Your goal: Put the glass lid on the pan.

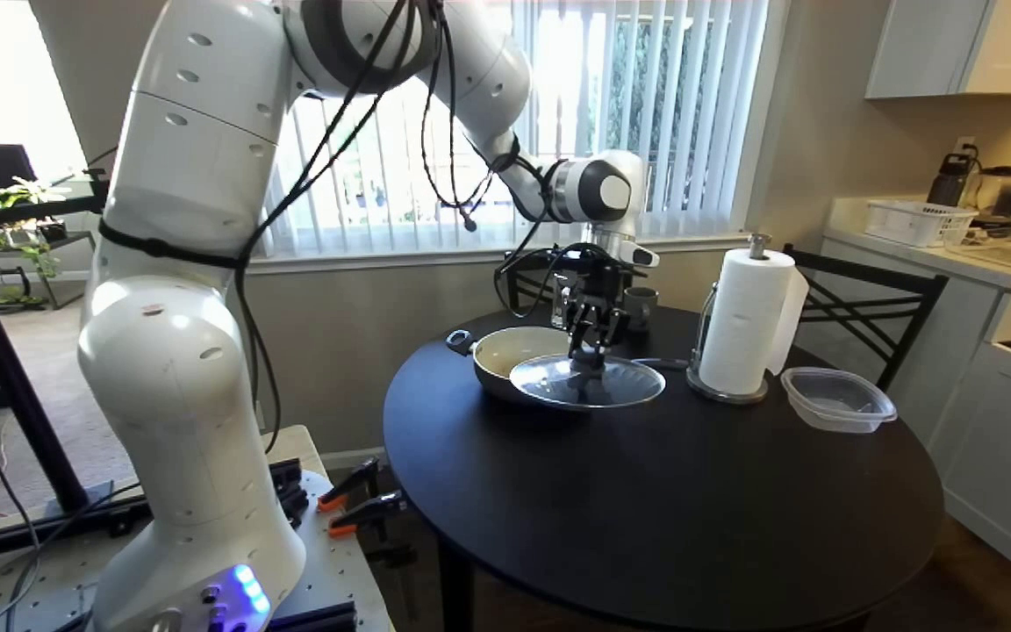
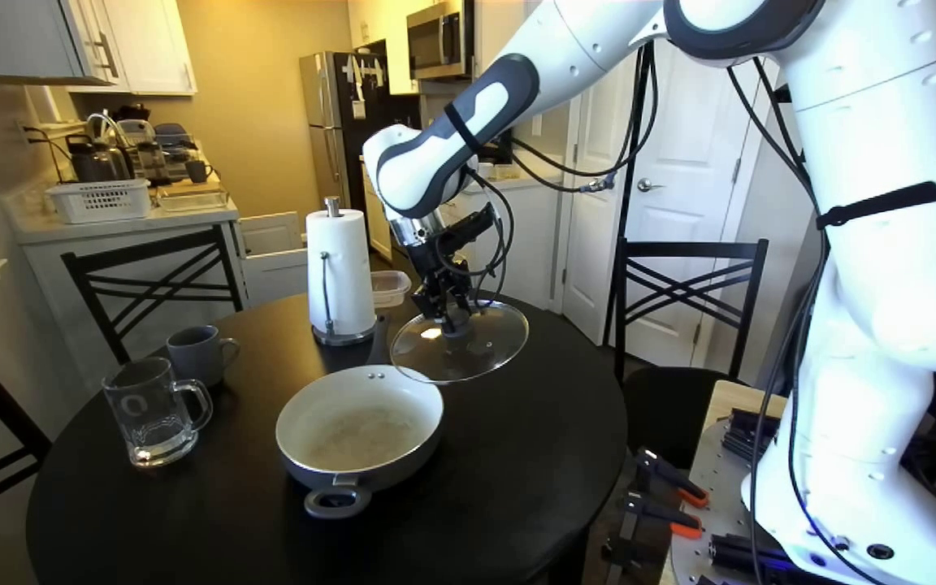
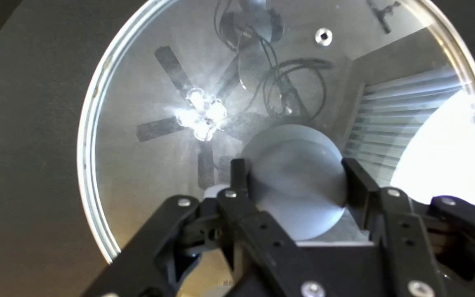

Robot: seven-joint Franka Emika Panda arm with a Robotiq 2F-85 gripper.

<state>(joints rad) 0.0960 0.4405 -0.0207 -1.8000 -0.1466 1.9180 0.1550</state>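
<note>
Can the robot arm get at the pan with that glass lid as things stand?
Looks likely, yes: the gripper holds the glass lid by its knob, raised close to the open-topped pan, and nothing visible stands between them.

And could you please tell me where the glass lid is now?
In an exterior view, the pincer holds the glass lid, right of the paper towels and beyond the pan.

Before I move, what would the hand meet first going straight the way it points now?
The hand points roughly downward, gripping the glass lid, so the lid leads. Its edge would probably meet the pan first, or the table if it clears that; how far lid and pan overlap is unclear.
</note>
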